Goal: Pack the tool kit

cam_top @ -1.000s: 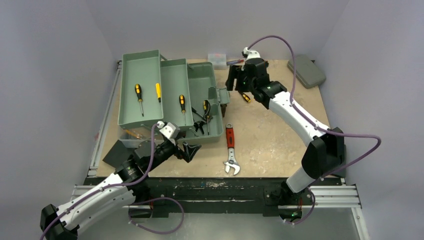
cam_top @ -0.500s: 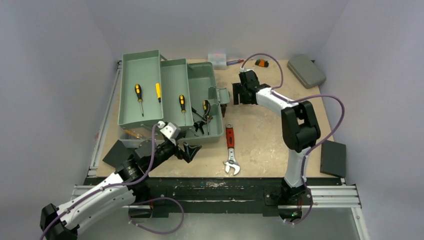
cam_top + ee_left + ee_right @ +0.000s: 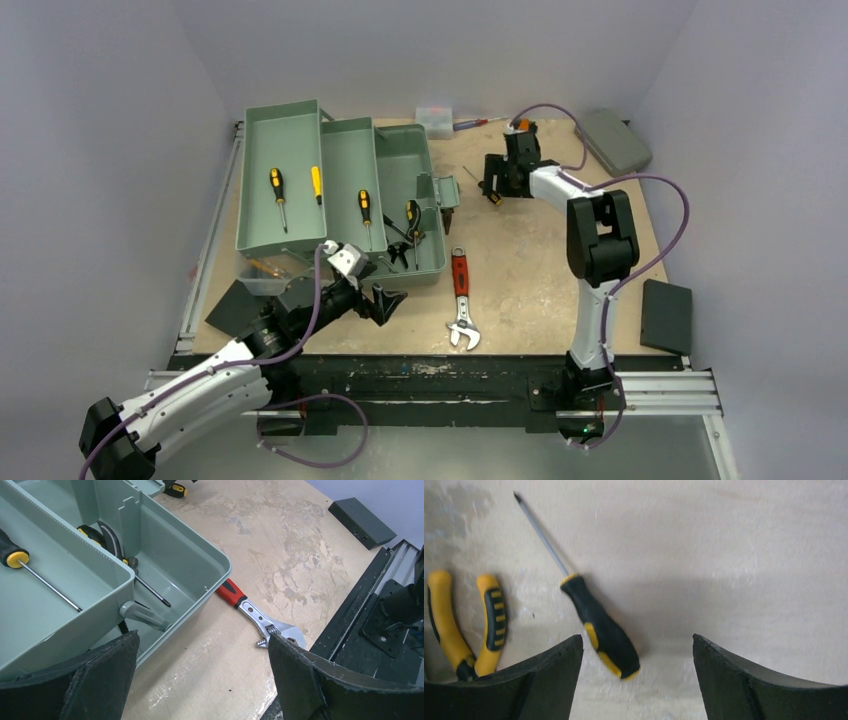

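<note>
Compared with half a second before, the right gripper [image 3: 497, 186] is being found a little farther from the toolbox [image 3: 300, 170] and more toward the far side. A screwdriver [image 3: 490, 195] is now being uncovered beneath it on the table [image 3: 540, 270]. The left gripper [image 3: 388, 303] is being shifted slightly to the right, while the toolbox and the wrench [image 3: 461, 300] are lying as before.

In the top view part of the near edge of the toolbox is being hidden by the left arm. The right fingers are too small and dark there for their gap to be judged. In the right wrist view the pliers [image 3: 489, 620] are being cut off by one finger, so only the yellow handles are being shown.

The toolbox is lying open at the far left of the table, with its trays folded out. The left gripper [image 3: 202, 642] is being held with fingers wide apart and nothing between them, just beside the near right corner of the toolbox [image 3: 175, 555], and the wrench [image 3: 260, 622] is lying to its right. The right gripper [image 3: 635, 645] is also being held apart, over the screwdriver [image 3: 599, 625]. It is near the right end of the toolbox but apart from it.
</note>
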Controlling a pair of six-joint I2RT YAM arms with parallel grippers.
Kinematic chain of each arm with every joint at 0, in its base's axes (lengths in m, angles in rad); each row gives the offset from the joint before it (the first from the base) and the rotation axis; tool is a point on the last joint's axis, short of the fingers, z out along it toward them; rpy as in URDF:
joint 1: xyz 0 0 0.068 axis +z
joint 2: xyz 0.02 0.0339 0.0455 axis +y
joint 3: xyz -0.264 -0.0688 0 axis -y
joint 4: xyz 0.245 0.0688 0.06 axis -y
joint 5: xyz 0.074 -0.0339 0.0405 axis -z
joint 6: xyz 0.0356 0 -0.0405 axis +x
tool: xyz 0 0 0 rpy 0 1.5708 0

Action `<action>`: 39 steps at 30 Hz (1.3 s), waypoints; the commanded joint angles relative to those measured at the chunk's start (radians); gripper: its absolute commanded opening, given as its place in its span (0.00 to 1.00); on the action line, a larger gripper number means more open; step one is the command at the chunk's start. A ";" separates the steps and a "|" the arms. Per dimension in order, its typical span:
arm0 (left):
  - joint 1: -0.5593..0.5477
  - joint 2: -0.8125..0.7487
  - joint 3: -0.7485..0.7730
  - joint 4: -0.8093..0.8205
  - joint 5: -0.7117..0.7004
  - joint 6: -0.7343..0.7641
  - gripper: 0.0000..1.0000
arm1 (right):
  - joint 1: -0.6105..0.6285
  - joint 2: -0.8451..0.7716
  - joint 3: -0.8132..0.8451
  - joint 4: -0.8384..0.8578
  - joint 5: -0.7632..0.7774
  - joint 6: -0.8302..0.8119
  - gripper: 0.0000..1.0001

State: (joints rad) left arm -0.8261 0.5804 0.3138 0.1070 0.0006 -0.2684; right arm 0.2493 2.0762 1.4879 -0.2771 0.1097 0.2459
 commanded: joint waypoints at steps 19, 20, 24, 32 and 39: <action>-0.004 0.040 0.030 0.054 0.016 -0.053 1.00 | -0.032 -0.212 -0.177 0.091 -0.121 0.083 0.10; -0.004 0.051 0.042 0.059 0.021 -0.086 1.00 | -0.033 -0.250 -0.202 0.098 -0.129 0.087 0.08; -0.004 0.082 0.147 -0.017 0.007 -0.237 1.00 | -0.032 -0.380 -0.275 0.123 -0.194 0.098 0.04; -0.004 0.103 0.403 -0.240 -0.079 -0.371 1.00 | -0.031 -0.624 -0.378 0.208 -0.396 0.150 0.03; -0.004 0.181 0.572 -0.322 -0.092 -0.368 1.00 | 0.011 -0.814 -0.533 0.442 -0.590 0.298 0.00</action>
State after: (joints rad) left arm -0.8261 0.7200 0.7963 -0.1452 -0.0738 -0.6102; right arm 0.2237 1.3556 1.0260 -0.0280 -0.3241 0.4355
